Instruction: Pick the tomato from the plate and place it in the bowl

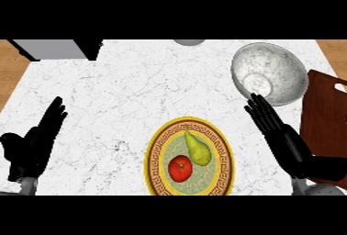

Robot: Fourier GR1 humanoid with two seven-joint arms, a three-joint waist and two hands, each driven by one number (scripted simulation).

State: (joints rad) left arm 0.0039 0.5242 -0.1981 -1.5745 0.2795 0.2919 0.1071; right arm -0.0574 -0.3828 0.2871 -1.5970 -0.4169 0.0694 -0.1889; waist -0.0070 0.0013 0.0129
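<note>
- I saw the tomato (180, 168) lying on the patterned plate (154, 158), which sat at the near edge of the worktop (122, 92).
- A green pear (197, 149) lay on the same plate, just beside the tomato on its far right side; I could not tell whether they touched.
- The marbled bowl (269, 73) stood near the worktop's far right corner, well apart from the plate.
- My right hand (278, 131) was wide open and held nothing, with straight fingers between the plate and the wooden board (325, 114) at the right edge, and fingertips near the bowl's rim.
- My left hand (37, 142) rested open by the left edge, fingers straight, holding nothing.
</note>
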